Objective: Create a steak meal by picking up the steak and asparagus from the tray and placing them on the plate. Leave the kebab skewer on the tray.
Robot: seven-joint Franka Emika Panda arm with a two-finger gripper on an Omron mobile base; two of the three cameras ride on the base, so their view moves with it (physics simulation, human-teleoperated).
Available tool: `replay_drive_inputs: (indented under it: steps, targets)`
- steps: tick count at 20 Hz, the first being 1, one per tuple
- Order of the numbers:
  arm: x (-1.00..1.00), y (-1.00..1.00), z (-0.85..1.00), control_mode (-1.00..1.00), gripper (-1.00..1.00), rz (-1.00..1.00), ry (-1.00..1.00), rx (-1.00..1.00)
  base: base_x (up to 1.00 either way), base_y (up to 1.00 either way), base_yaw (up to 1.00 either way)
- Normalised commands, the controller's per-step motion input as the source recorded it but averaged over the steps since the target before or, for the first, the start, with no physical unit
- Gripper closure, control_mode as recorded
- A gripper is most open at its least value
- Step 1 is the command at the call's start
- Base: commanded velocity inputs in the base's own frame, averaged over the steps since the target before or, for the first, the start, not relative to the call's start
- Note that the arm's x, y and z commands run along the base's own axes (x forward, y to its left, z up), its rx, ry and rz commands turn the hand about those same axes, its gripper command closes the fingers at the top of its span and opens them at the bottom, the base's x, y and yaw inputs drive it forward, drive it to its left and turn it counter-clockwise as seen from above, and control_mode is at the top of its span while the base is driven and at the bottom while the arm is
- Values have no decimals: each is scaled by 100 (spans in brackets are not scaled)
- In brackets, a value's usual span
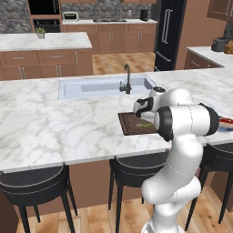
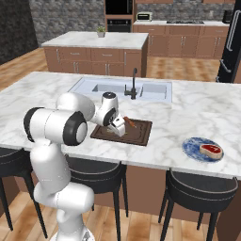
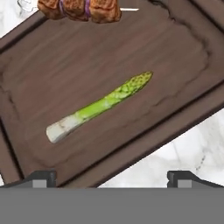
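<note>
The dark brown tray (image 3: 131,52) lies under my hand. On it the green asparagus (image 3: 100,107) lies loose, a little ahead of my gripper (image 3: 111,177), which is open with its fingertips (image 3: 41,177) wide apart and nothing between them. The kebab skewer (image 3: 78,8) rests at the tray's far side. From the right base view my gripper (image 2: 118,131) hangs just above the tray (image 2: 141,134), next to the skewer (image 2: 130,122). The steak (image 2: 211,150) sits on the blue plate (image 2: 193,146), to the right on the counter. The asparagus (image 1: 146,124) also shows beside my forearm.
A sink (image 2: 150,90) with a dark faucet (image 2: 134,84) lies behind the tray. The marble counter (image 2: 188,113) stretches wide between tray and plate. Black stools (image 2: 200,190) stand under the counter's front edge.
</note>
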Motion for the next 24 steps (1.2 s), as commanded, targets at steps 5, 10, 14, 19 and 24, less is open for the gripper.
replay_drive_inputs:
  steps: [5, 10, 14, 19, 24]
  targets:
    - [27, 0, -25, -100, -100, 0, -3, 0, 0, 0, 0]
    - [30, 0, -27, -100, -100, 0, -3, 0, 0, 0, 0]
    - [36, 0, -23, -100, -100, 0, -2, 1, 0, 0, 0]
    - [38, -1, -21, -100, -100, 0, -1, 1, 0, 0, 0]
    - [36, -1, -24, -100, -100, 0, 0, 1, 0, 0, 0]
